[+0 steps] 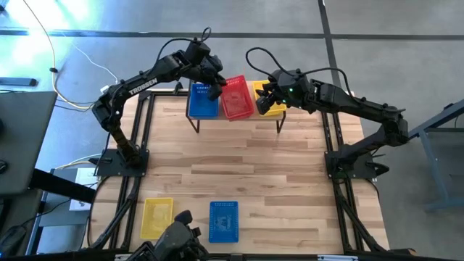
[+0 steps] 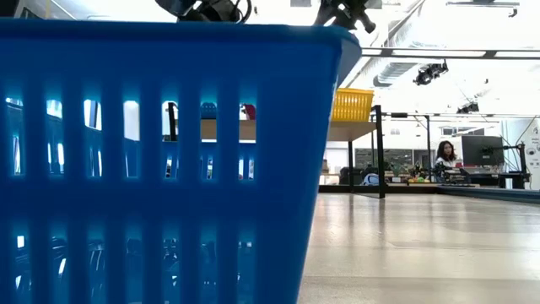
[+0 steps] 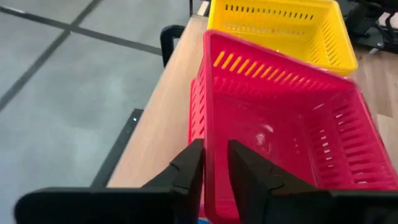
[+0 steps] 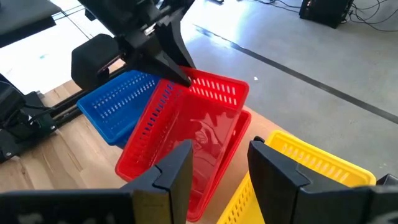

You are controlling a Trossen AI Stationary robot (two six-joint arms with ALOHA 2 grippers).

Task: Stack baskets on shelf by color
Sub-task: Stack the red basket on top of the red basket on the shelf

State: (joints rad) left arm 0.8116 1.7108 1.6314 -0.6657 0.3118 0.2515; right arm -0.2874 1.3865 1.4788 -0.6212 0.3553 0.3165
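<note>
Right now the left gripper (image 3: 214,168) is opening around the rim wall of a red plastic mesh basket (image 1: 236,99), letting it go skewed on the red stack at the middle of the low light-wood shelf (image 1: 235,118), between the blue mesh basket stack (image 1: 203,101) and the yellow one (image 1: 273,101). The right gripper (image 4: 217,165) hovers just beside it, fingers spread, empty. Released while skewed, the red basket could jam crooked on the one beneath, or slide against the yellow stack. Loose yellow (image 1: 157,217) and blue (image 1: 223,221) baskets wait near the tabletop's front edge.
</note>
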